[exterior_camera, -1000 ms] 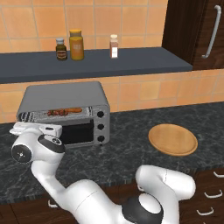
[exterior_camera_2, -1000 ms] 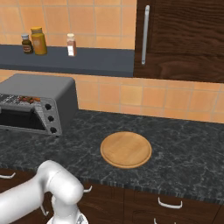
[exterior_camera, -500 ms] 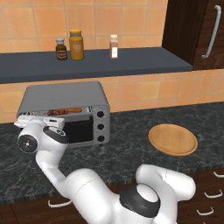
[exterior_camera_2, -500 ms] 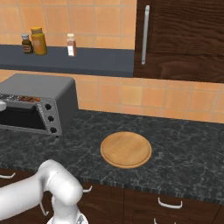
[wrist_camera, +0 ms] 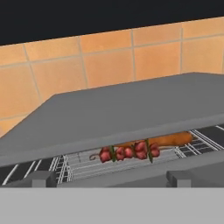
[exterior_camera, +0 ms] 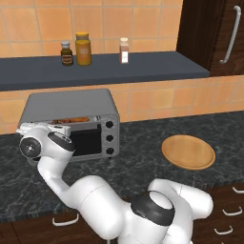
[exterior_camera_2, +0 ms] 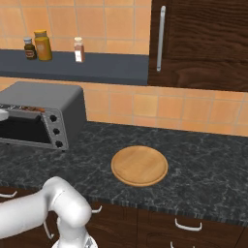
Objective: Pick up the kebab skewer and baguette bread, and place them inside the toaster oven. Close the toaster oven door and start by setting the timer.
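The grey toaster oven (exterior_camera: 71, 102) stands at the left of the counter. Its dark glass door (exterior_camera: 88, 142) is tipped up almost shut, leaving a narrow gap along the top. Through that gap the kebab skewer (wrist_camera: 129, 152) lies on the wire rack, with the orange-brown baguette bread (wrist_camera: 173, 140) just behind it. My gripper (wrist_camera: 110, 179) is open at the door's upper edge (wrist_camera: 127, 174), its fingertips (wrist_camera: 37, 178) wide apart and nothing held between them. My wrist (exterior_camera: 34, 145) sits at the oven's front left corner.
Three black knobs (exterior_camera: 110, 138) run down the oven's right panel. A bare wooden plate (exterior_camera: 188, 151) lies on the dark counter to the right. Above the oven, a shelf (exterior_camera: 143, 66) carries three bottles. A dark cabinet (exterior_camera_2: 203, 43) hangs at the upper right.
The oven door has swung upward, narrowing the gap over the rack. My hand has risen with it at the oven's front left. The gripper stays open.
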Motion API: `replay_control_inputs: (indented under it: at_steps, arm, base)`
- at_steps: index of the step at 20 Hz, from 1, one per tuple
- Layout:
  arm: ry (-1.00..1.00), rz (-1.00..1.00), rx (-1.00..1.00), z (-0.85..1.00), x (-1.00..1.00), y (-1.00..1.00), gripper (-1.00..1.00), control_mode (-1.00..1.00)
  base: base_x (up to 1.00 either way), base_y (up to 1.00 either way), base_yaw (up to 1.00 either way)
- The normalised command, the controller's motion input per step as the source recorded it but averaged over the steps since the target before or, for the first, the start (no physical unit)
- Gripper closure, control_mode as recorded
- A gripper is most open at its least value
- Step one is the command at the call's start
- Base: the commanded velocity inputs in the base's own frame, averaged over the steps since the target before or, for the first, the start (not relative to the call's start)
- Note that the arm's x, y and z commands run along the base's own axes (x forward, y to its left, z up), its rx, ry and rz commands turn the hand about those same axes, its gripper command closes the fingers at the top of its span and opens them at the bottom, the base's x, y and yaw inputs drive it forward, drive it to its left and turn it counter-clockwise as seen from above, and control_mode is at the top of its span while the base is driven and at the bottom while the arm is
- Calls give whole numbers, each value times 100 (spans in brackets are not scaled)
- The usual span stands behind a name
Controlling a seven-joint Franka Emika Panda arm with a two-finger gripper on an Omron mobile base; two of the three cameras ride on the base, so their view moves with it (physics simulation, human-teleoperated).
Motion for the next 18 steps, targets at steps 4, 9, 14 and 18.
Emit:
replay_control_inputs:
  at_steps: [4, 9, 14, 18]
  arm:
    - [0, 0, 0, -32, 38, -15, -100, -100]
    - [0, 0, 0, -26, 27, -14, -100, -100]
    - [0, 0, 0, -21, 24, -12, -100, -100]
    - [0, 0, 0, 0, 31, -5, -100, -100]
  base:
    - [0, 0, 0]
    - [0, 0, 0]
    - [0, 0, 0]
    - [0, 0, 0]
